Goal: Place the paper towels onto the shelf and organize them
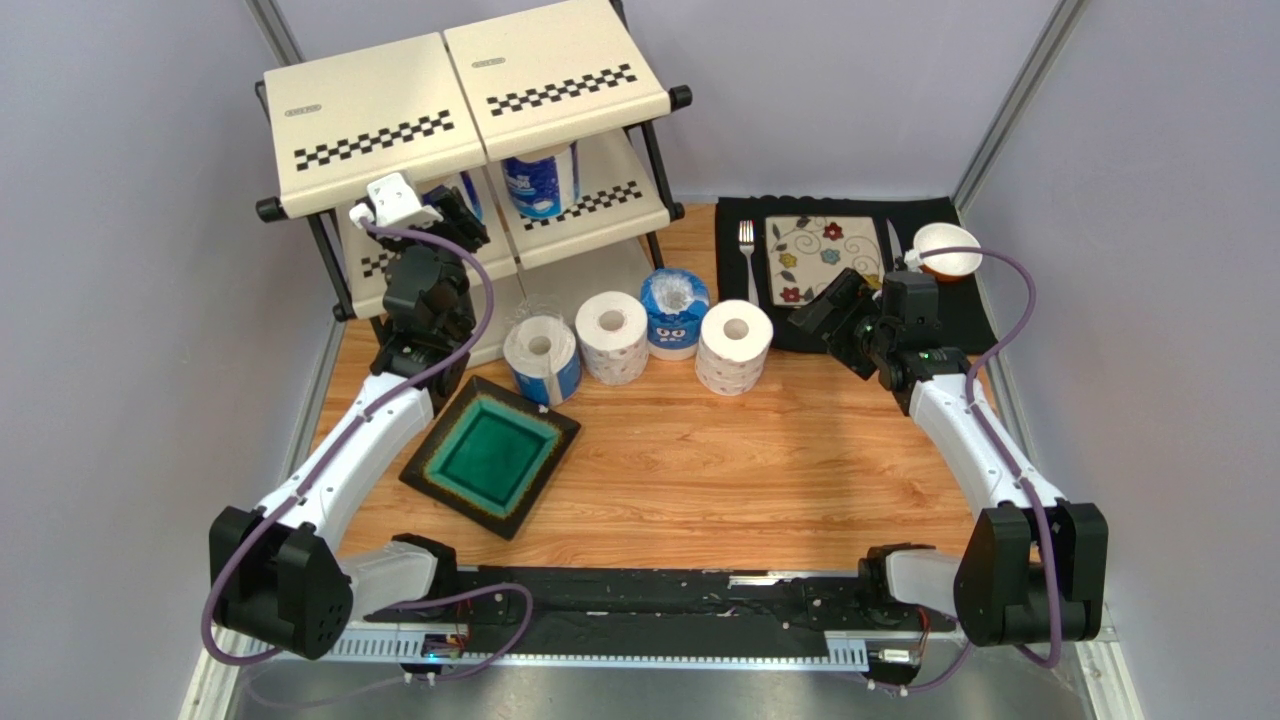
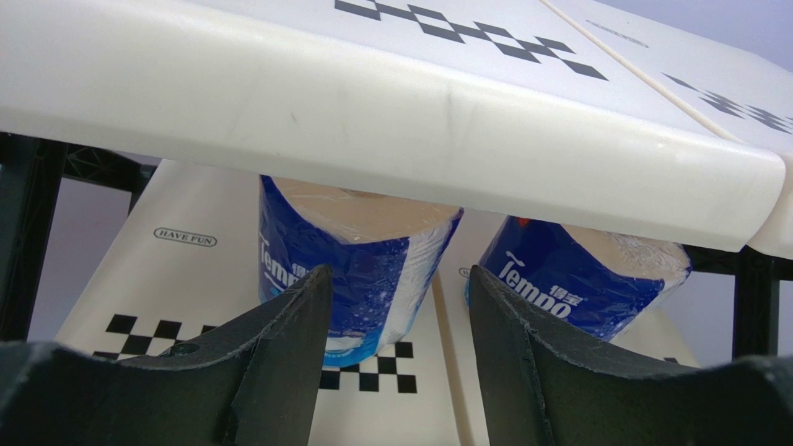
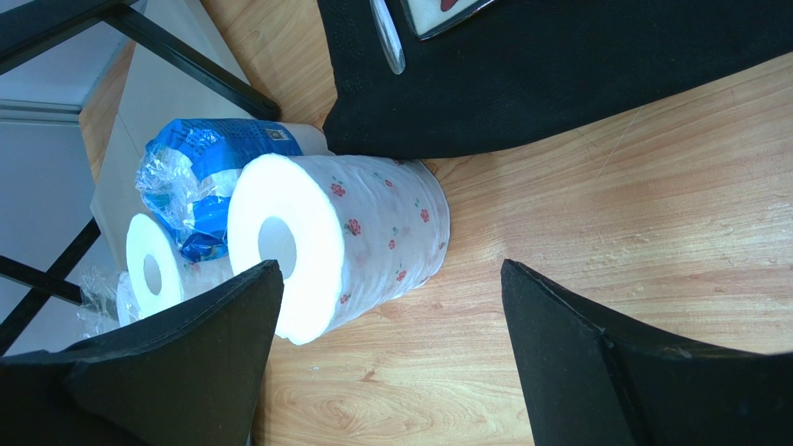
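The shelf (image 1: 451, 105) stands at the back left. Two blue-wrapped paper towels stand on its middle tier (image 2: 186, 279): one (image 2: 354, 269) straight ahead of my left gripper (image 2: 398, 279), one (image 2: 577, 279) to its right, also seen from above (image 1: 541, 180). My left gripper (image 1: 448, 210) is open and empty at the tier's front edge. Four rolls stand in a row on the table (image 1: 541, 357), (image 1: 613, 336), (image 1: 675, 308), (image 1: 735, 345). My right gripper (image 1: 827, 318) is open and empty, just right of the flower-patterned roll (image 3: 354, 242).
A green square plate (image 1: 492, 453) lies on the table just to the right of the left arm. A black placemat (image 1: 962, 300) at the back right holds a floral plate (image 1: 824, 255), a fork (image 1: 747, 248) and a small bowl (image 1: 947, 249).
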